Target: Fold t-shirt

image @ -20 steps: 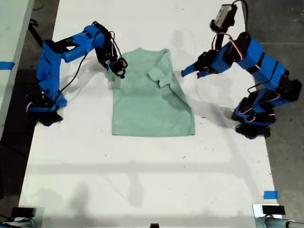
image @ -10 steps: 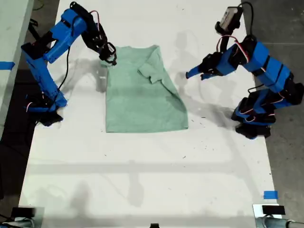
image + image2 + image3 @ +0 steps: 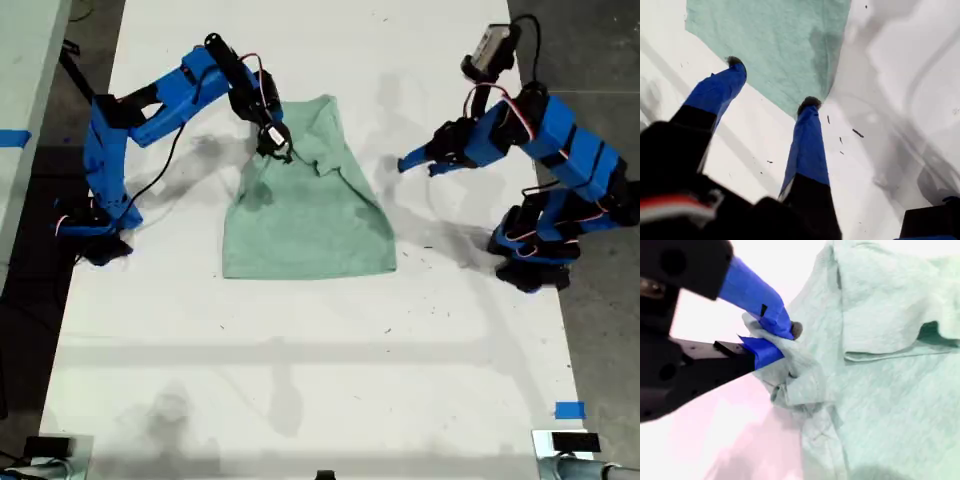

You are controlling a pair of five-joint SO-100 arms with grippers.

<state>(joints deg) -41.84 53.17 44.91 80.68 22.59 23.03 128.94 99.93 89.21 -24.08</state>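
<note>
The pale mint-green t-shirt [image 3: 310, 225] lies flat on the white table [image 3: 320, 360], with the sleeve on the exterior view's right folded inward. My second gripper [image 3: 277, 150] is shut on a bunched fold of the shirt's far edge, which it holds lifted over the body. The second wrist view shows the cloth [image 3: 880, 390] crumpled between my second gripper's [image 3: 782, 337] blue jaws. My first gripper [image 3: 405, 163] hangs open above bare table, just off the shirt's edge on the exterior view's right. In the first wrist view, a shirt corner [image 3: 775, 40] lies beyond my first gripper's [image 3: 772, 82] spread fingers.
The two arm bases [image 3: 95, 225] [image 3: 535, 260] stand at the table's edges on the exterior view's left and right. Blue tape marks [image 3: 568, 410] sit near the near corner on the exterior view's right. Dark floor [image 3: 600, 60] borders the table.
My second gripper has carried the shirt's gripped edge toward the exterior view's right, over the shirt body. The first gripper has drifted slightly away, staying open.
</note>
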